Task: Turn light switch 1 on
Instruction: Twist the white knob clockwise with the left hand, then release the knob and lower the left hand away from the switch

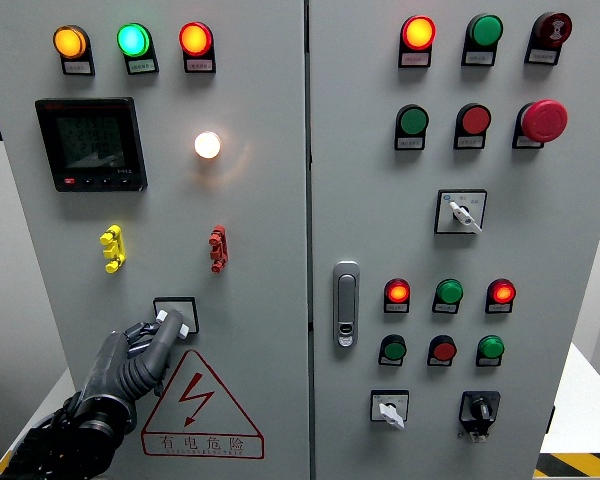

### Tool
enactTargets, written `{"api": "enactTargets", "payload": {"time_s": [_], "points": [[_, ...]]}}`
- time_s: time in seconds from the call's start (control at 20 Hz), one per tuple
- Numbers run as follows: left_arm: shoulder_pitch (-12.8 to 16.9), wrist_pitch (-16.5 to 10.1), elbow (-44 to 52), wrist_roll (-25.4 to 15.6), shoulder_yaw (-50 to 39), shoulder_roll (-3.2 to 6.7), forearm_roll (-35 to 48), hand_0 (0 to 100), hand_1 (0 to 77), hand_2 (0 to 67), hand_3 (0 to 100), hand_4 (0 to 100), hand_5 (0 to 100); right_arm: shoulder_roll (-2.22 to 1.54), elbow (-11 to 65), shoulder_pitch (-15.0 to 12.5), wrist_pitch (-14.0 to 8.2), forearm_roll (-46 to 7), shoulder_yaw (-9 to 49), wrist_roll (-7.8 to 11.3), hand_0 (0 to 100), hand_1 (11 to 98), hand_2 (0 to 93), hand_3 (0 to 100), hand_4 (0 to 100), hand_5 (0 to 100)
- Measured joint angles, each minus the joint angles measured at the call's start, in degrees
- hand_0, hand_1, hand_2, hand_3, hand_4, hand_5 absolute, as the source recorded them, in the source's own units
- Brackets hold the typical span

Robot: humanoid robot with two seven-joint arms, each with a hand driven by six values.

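My left hand (158, 335) reaches up from the lower left to a small square rotary switch (180, 306) on the left cabinet door. Its dark fingers (165, 340) are curled around the switch's white knob. Above the switch, a round white lamp (207, 145) glows brightly. A yellow toggle (112, 248) and a red toggle (217, 248) sit between lamp and switch. The right hand does not show.
A row of lit amber, green and red lamps (132, 40) and a black meter display (90, 143) are on the left door. The right door carries several push buttons, a red emergency stop (543, 120), selector switches (461, 212) and a door handle (346, 303). A high-voltage warning triangle (200, 405) lies just right of my hand.
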Motion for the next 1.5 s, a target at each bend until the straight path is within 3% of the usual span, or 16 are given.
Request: {"api": "enactTargets", "payload": {"time_s": [0.55,0.9,1.05,1.25,1.4,1.5], "points": [[1.1,0.0,-0.3,-0.1,0.2,-0.24,-0.1,0,44.8,46.4,95,100,100,0.02,0.0,0.0,0.0,0.0,0.1,0.0,0,19.4,0.0,20,19,10],[2.6,0.0,-0.4,-0.9,0.2,-0.46,-0.1,0,48.1,43.1,94,100,100,0.01,0.0,0.0,0.0,0.0,0.0,0.0,0,19.6,0.0,20,19,10],[4.6,-0.6,-0.4,-4.5,0.1,-0.23,-1.0,0,48.2,41.3,93,100,99,0.03,0.0,0.0,0.0,0.0,0.0,0.0,0,19.8,0.0,20,19,10],[7.6,-2.3,-0.1,-10.5,0.0,0.58,-9.8,0,47.5,39.3,92,100,90,0.01,0.0,0.0,0.0,0.0,0.0,0.0,0,19.6,0.0,20,19,10],[11.3,-3.7,0.3,-15.1,0.1,1.87,-15.6,0,45.8,38.5,91,100,82,0.0,0.0,0.0,0.0,0.0,0.0,0.0,0,19.7,0.0,20,19,10],[14.3,-4.4,1.0,-18.4,0.3,2.22,-17.6,0,45.5,38.1,90,100,77,-0.01,0.0,0.0,-0.1,0.0,0.0,0.0,0,18.6,0.0,20,19,10]]}}
